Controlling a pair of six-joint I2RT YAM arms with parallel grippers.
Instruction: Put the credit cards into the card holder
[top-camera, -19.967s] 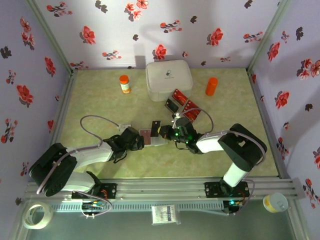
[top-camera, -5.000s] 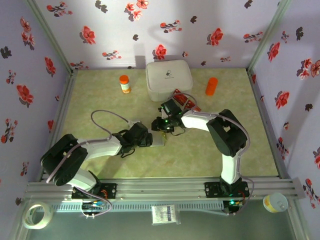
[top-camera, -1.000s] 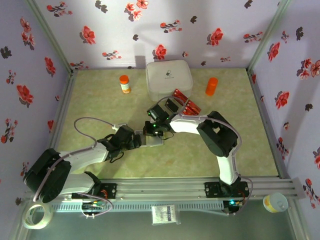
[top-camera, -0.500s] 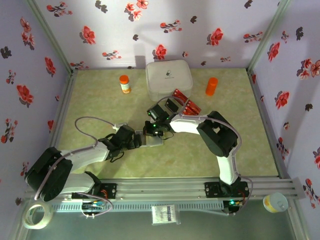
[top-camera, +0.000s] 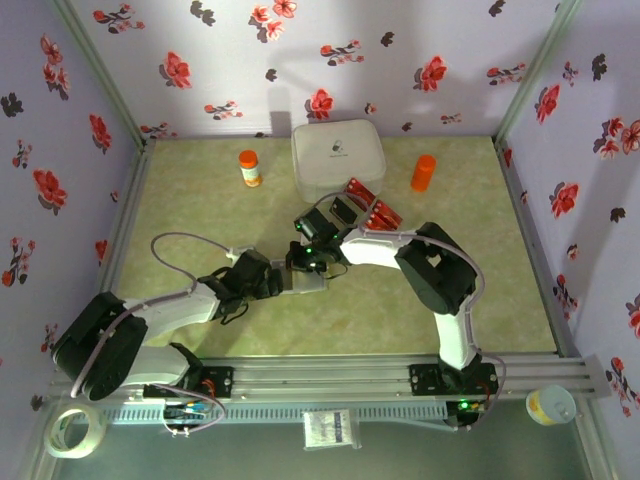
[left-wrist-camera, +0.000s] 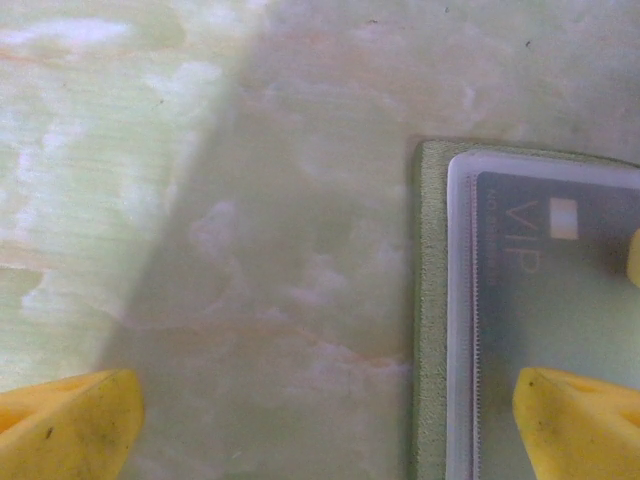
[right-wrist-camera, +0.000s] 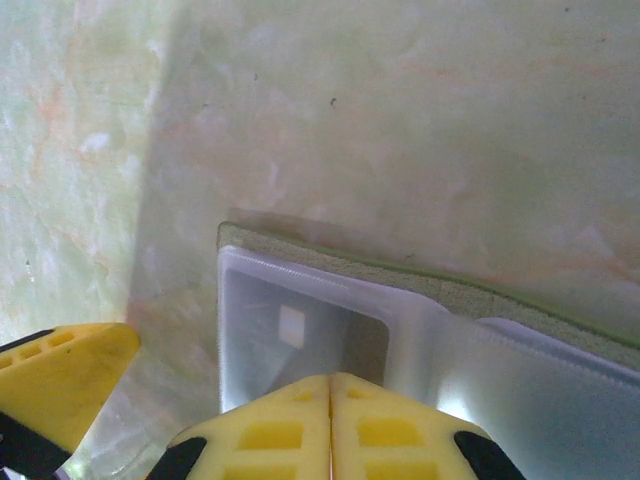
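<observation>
nearest, outside the rail, a tape roll (top-camera: 75, 430) lies at the left corner. on the table (top-camera: 200, 220), the left gripper (left-wrist-camera: 322, 425) sits low at centre with its fingers spread wide: one yellow fingertip (left-wrist-camera: 65, 425) over bare surface, the other over the edge of the card holder (left-wrist-camera: 432, 300); whether it makes contact cannot be told. the holder lies open and flat at mid-table, just right of that gripper, olive edge showing round a clear sleeve (right-wrist-camera: 300, 300). a dark card (left-wrist-camera: 540, 260) marked vip sits inside the sleeve. the right gripper (right-wrist-camera: 330, 420) is at the holder's far side, fingers pressed together with nothing seen between them, tips over the sleeve. farther and right, the loose credit cards (top-camera: 362, 191), red and dark, lie clustered on the table, apart from the holder. beyond them stands a white box (top-camera: 338, 158), an orange bottle (top-camera: 249, 168) to its left, another (top-camera: 424, 172) to its right.
</observation>
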